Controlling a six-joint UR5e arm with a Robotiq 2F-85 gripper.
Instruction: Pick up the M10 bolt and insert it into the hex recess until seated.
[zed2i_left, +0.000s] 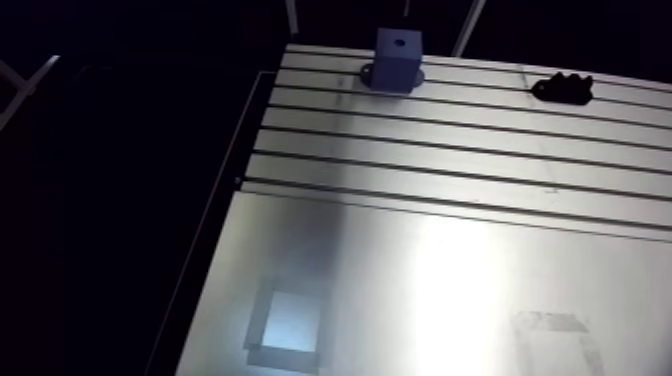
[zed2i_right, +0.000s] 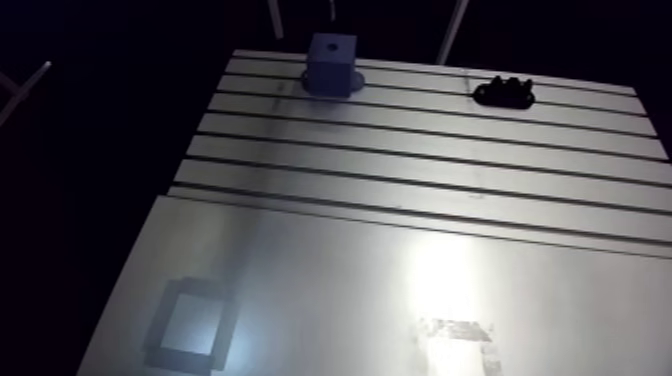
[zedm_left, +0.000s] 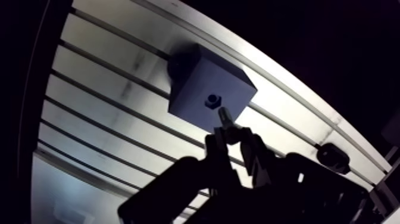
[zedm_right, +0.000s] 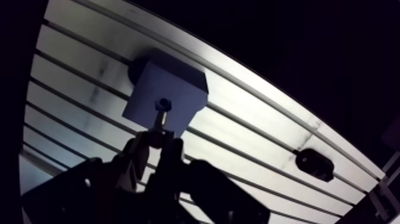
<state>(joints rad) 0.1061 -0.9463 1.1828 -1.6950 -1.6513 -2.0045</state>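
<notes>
Two-fingered gripper hangs over a blue square block, its fingers clamped on a slim metal bolt. The bolt's tip is clear above the block's dark hex recess.

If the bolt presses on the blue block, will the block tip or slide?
Probably no tipping: the blue block looks cube-like and stands flat on the table. A dark base at its foot may fasten it against sliding, but I cannot confirm. It looks solid, so the bolt should not dent it.
</notes>
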